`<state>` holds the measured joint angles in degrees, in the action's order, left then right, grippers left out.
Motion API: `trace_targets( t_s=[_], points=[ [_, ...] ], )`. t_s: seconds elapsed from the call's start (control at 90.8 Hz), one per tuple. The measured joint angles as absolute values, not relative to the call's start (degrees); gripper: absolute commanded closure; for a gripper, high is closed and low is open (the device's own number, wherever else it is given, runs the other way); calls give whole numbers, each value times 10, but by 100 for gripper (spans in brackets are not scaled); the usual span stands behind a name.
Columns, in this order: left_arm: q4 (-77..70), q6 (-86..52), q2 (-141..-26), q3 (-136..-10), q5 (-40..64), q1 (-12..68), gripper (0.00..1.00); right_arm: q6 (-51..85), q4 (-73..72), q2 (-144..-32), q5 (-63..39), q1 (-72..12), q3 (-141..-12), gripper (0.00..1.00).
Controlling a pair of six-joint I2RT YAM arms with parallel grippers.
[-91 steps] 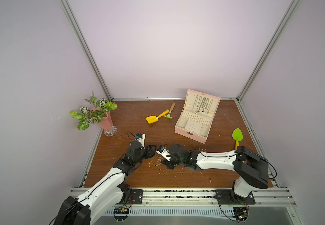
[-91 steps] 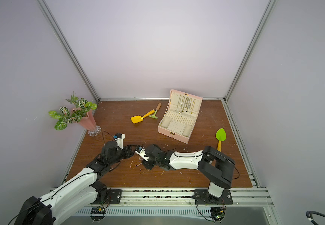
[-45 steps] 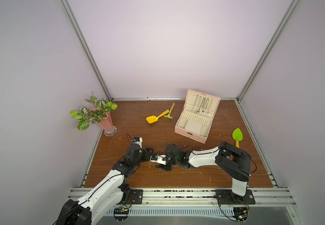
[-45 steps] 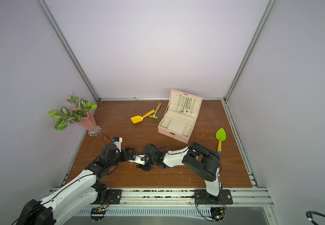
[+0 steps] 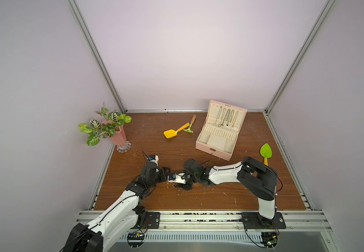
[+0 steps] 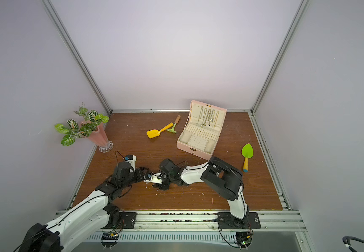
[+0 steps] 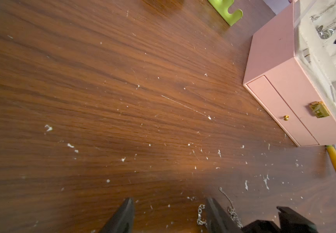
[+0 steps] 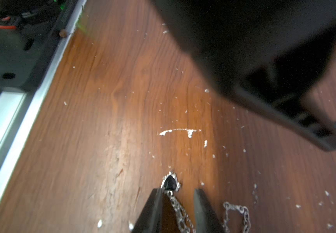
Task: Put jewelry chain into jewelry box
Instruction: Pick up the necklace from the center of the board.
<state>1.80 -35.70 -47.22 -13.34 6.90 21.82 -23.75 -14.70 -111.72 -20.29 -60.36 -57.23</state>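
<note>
**Both grippers low at the chain, box open at the back**

Right gripper point(image 8: 177, 191) has its fingers a narrow gap apart, straddling the chain point(image 8: 180, 213) right by its black pendant point(image 8: 170, 182). Nothing is pinched, and the chain lies on the table point(image 8: 102, 121). Left gripper point(image 7: 169, 199) stands partly open and empty, with a few links beside one finger. The box point(image 5: 213, 150) sits lid-up toward the far right, well apart from both grippers.

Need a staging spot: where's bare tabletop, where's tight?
Bare: between plant vase and yellow shovel; near strip between right arm and front rail. Crowded: centre, left end effector and right end effector at the chain. Narrow: jewelry box to green trowel.
</note>
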Motion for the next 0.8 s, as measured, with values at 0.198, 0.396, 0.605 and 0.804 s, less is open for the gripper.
trace_targets(
  t_s=[0.198,0.396,0.605,0.804],
  points=[
    [21,-357,-466,-133,69,218,40,-231,-140,-1117,-205,-601,-572,100],
    [20,-357,-457,-133,69,218,40,-189,-170,-1114,-209,-600,-559,100],
    [-14,-356,-436,-134,75,218,40,-92,-241,-1077,-201,-599,-493,100],
    [-70,-338,-434,-134,102,218,40,-5,-327,-1010,-170,-593,-418,100]
  ],
)
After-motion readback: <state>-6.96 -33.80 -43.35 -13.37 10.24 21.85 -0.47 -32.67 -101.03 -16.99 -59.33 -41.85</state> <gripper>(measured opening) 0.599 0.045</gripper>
